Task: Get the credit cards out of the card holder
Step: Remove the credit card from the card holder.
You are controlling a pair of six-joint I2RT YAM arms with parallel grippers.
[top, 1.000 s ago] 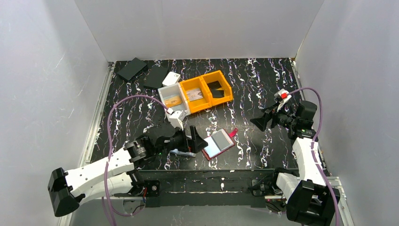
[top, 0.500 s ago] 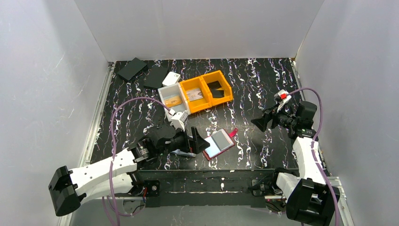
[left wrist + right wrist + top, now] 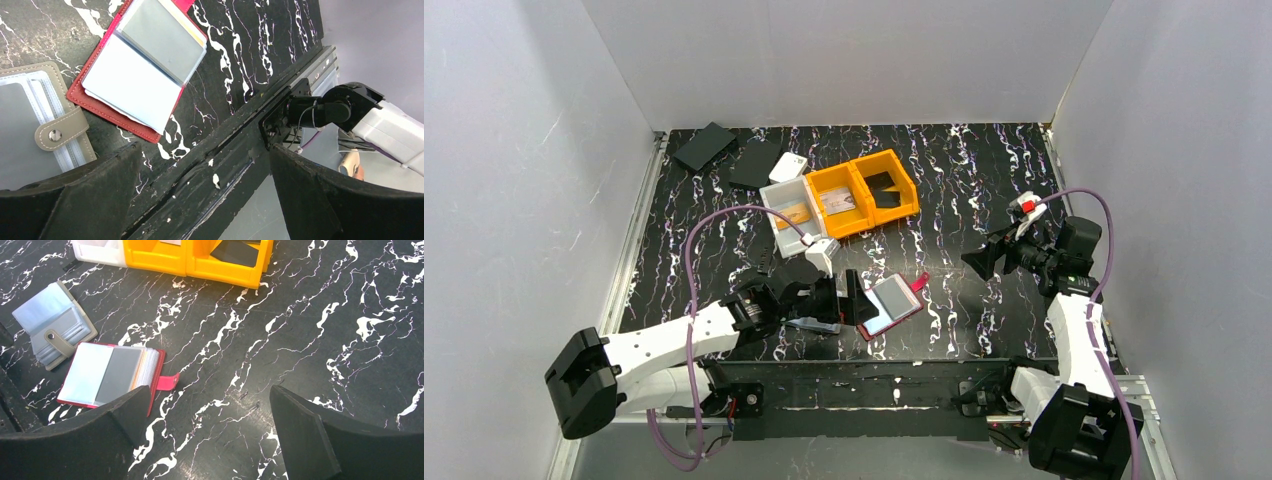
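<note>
Seen from overhead, the left gripper (image 3: pixel 852 298) sits low, just left of centre, its two black fingers spread wide with nothing between them. Half under it lies a grey fabric card wallet with a snap strap (image 3: pixel 812 323). In the left wrist view that wallet (image 3: pixel 37 132) fills the left edge, and the gap of the gripper (image 3: pixel 204 150) shows only the table's black near rail (image 3: pixel 235 135).

Just right of those fingers in the overhead view, the open red leather card holder (image 3: pixel 890 306) lies flat on the black marbled tabletop (image 3: pixel 964 180), its clear sleeves showing a grey card and a pale one. From the wrist it sits at the upper left (image 3: pixel 140 75), beyond the fingertips rather than between them; whether a finger touches it I cannot tell.

Above centre stand a white plastic bin (image 3: pixel 789 212) and two orange plastic bins (image 3: pixel 864 195) in a row.

At middle right, the right gripper (image 3: pixel 977 262) hangs spread wide and empty, well apart from the red holder; in its own view (image 3: pixel 209 390) the holder (image 3: pixel 110 375) lies at lower left, by the left-hand finger.
</note>
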